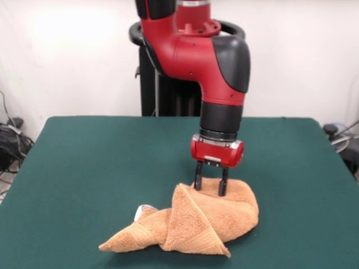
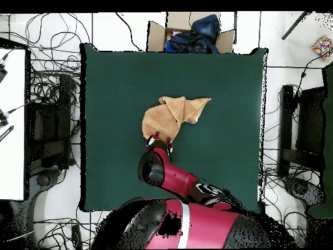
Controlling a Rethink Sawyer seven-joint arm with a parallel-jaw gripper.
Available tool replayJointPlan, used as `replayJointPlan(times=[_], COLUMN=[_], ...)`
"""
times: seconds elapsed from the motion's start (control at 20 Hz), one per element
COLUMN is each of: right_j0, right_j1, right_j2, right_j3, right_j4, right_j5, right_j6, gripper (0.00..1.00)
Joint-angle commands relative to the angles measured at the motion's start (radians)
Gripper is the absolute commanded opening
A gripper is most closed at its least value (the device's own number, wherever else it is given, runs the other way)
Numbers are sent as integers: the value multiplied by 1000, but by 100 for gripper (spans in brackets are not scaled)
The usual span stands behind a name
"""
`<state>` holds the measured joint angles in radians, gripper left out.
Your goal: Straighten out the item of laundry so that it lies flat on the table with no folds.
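The orange-tan towel [image 1: 193, 221] lies crumpled and folded over itself on the green table [image 1: 101, 162], toward the front of the front view. A small white tag [image 1: 142, 208] shows at its left side. My gripper [image 1: 210, 186] hangs at a tilt over the towel's far edge. Its two black fingers [image 1: 198, 175] are spread apart, with their tips at or just touching the cloth and nothing held between them. In the overhead view the towel [image 2: 170, 115] sits near the table's middle, with the gripper [image 2: 160, 140] at its lower left edge.
A cardboard box [image 2: 188, 32] with dark clothes stands beyond the table's top edge in the overhead view. Cables and equipment [image 2: 45, 97] lie on the floor at both sides. Bare green felt [image 2: 227, 156] surrounds the towel.
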<state>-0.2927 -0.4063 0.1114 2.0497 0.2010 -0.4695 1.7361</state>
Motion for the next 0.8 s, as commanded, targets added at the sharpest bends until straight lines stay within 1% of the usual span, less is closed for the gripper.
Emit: replayJointPlan(times=[0.05,0.2,0.35,0.45,0.6,0.7,0.8], right_j0=[67,128,156,150,173,170,160], right_j1=[-13,-41,-57,-62,-97,-114,-110], right_j2=[25,-40,-77,-84,-121,-131,-137], right_j3=[-73,-67,-66,-66,-59,-63,-67], right_j4=[143,219,253,248,275,266,238], right_j5=[1,28,33,45,104,136,118], right_j6=[273,221,190,180,148,128,126], gripper=[100,100,100,100,100,100,100])
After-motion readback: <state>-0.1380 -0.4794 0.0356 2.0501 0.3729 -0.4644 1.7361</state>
